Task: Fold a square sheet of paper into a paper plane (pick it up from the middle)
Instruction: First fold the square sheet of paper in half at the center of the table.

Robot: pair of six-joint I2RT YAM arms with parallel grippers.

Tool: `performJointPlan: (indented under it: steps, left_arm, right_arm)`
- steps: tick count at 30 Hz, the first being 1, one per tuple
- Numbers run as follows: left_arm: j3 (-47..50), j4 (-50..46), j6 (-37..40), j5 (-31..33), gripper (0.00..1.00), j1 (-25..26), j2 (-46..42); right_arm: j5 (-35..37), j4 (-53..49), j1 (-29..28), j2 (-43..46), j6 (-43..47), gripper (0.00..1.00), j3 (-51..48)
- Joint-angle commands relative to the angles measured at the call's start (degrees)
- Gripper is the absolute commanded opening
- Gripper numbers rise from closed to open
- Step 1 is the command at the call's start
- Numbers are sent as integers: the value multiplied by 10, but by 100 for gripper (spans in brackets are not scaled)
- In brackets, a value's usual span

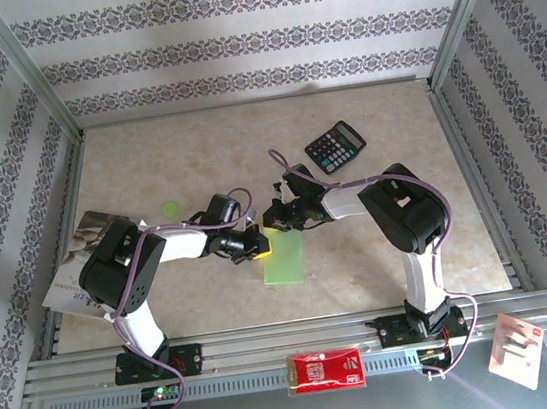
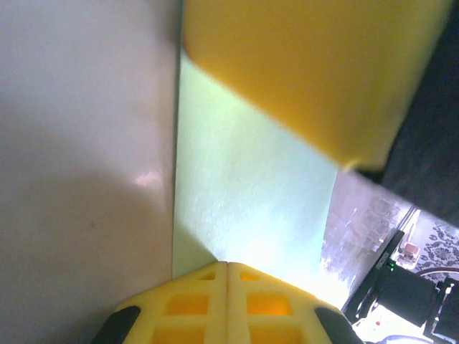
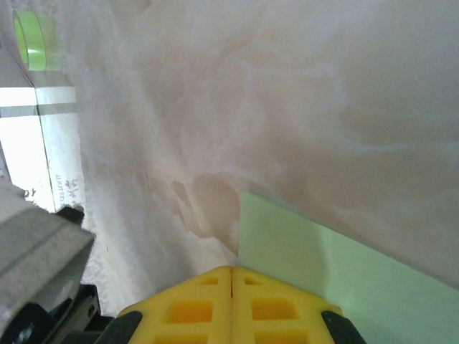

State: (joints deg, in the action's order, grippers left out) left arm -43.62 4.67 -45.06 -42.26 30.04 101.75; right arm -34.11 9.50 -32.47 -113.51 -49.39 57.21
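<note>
The square sheet of paper (image 1: 284, 262) is light green and lies flat on the table as a narrow rectangle, not in a paper plane's dart shape. My left gripper (image 1: 256, 246) is shut, its yellow tips resting on the paper (image 2: 244, 186) near its left edge. My right gripper (image 1: 275, 224) is also shut, and its tips meet at the paper's far corner (image 3: 244, 215). In the left wrist view my left gripper (image 2: 228, 264) faces the other gripper's yellow finger (image 2: 308, 72) across the sheet. My right gripper (image 3: 231, 269) has nothing visible between its pads.
A black calculator (image 1: 335, 146) lies at the back right. A small green dot (image 1: 171, 209) and a magazine (image 1: 84, 260) lie to the left. A red-and-white packet (image 1: 325, 369) and a white card (image 1: 517, 349) sit on the near rail.
</note>
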Motion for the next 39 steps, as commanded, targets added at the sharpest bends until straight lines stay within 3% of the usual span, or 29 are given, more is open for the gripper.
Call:
performJointPlan:
  steps: [1, 28, 35, 39]
  left_arm:
    - [30, -23, -19, -12, 0, 18, -10]
    - [218, 126, -194, 42, 0, 131, -117]
    - [178, 43, -149, 52, 2, 123, -227]
    - [160, 7, -127, 95, 15, 78, -281]
  right_arm:
    - [90, -53, 7, -31, 0, 0, -27]
    - [90, -55, 10, -41, 3, 0, -23]
    - [56, -94, 10, -50, 55, 0, 7]
    - [20, -137, 10, -58, 117, 0, 48]
